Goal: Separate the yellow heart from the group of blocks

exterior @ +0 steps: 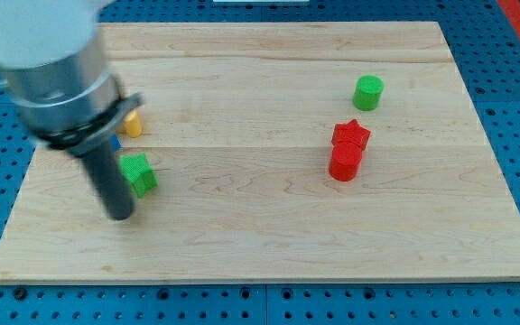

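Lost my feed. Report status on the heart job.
My tip down at view's left, just left of green star. Yellow heart partly hidden behind arm, still grouped. Blue block mostly hidden between them.

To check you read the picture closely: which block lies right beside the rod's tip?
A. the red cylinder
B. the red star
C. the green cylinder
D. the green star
D: my tip rests at the view's left, just left of and below the green star, while the green cylinder, red star and red cylinder sit far off at the view's right.
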Motion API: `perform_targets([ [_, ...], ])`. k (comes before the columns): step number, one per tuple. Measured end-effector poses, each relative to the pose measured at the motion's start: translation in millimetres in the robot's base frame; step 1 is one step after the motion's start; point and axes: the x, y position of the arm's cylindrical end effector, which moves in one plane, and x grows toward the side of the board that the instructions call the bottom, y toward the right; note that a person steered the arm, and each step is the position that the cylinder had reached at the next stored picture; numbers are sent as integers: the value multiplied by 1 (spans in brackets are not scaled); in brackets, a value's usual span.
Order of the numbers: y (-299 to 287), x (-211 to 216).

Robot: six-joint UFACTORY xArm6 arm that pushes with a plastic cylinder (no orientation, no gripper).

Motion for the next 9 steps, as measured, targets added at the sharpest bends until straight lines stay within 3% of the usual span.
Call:
perform_targets([
  [1,-40,-14],
  [2,-9,-55],
  [4,-11,-120],
  [6,3,-145],
  [8,74,-227],
  [9,71,-138],
])
